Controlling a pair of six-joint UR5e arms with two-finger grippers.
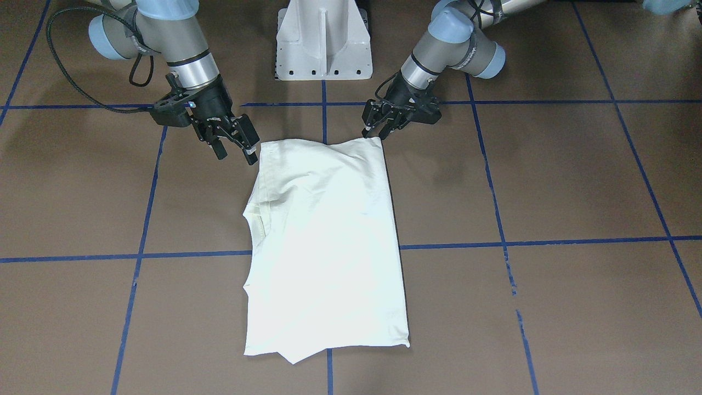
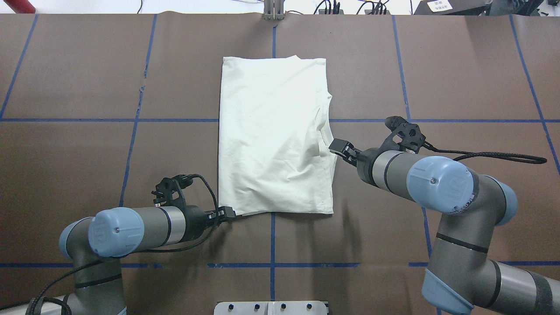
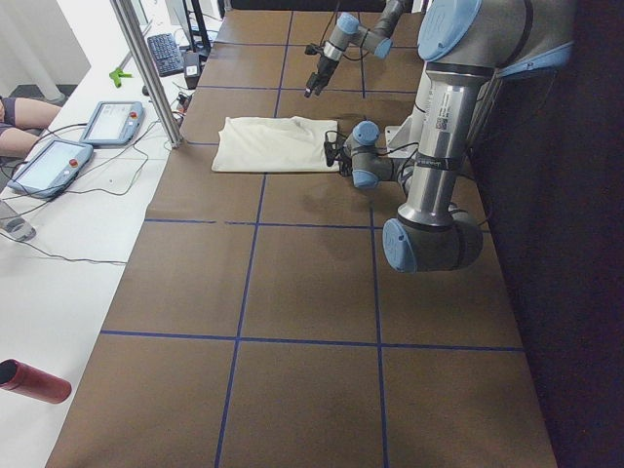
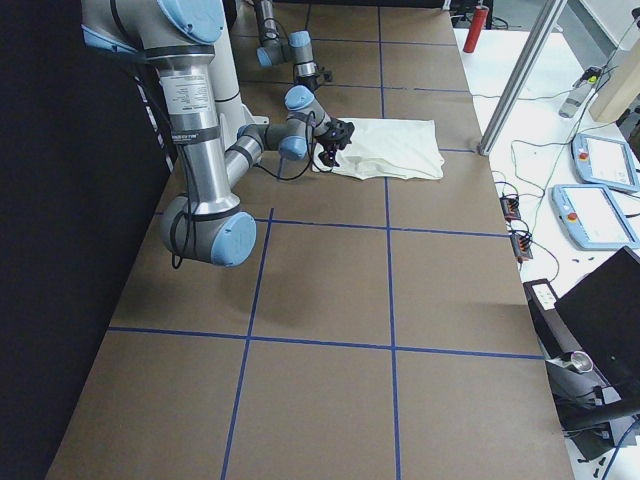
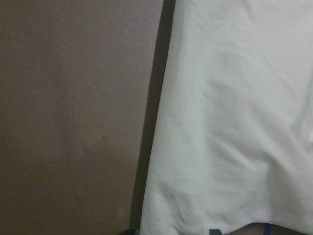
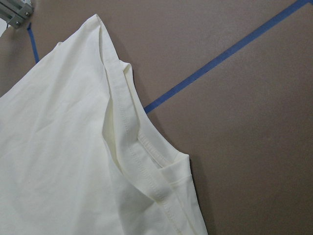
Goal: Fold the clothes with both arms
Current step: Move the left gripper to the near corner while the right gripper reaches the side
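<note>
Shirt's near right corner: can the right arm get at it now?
Likely yes: the right gripper hangs open just beside the shirt, nothing between; the left gripper is off at the other corner.

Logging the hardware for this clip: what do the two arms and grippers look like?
Both the left arm and right arm are grey-and-silver tubes with rounded light-blue joint caps bearing a UR logo. A black braided cable loops off each wrist. The left gripper and right gripper are black two-finger pincers.
</note>
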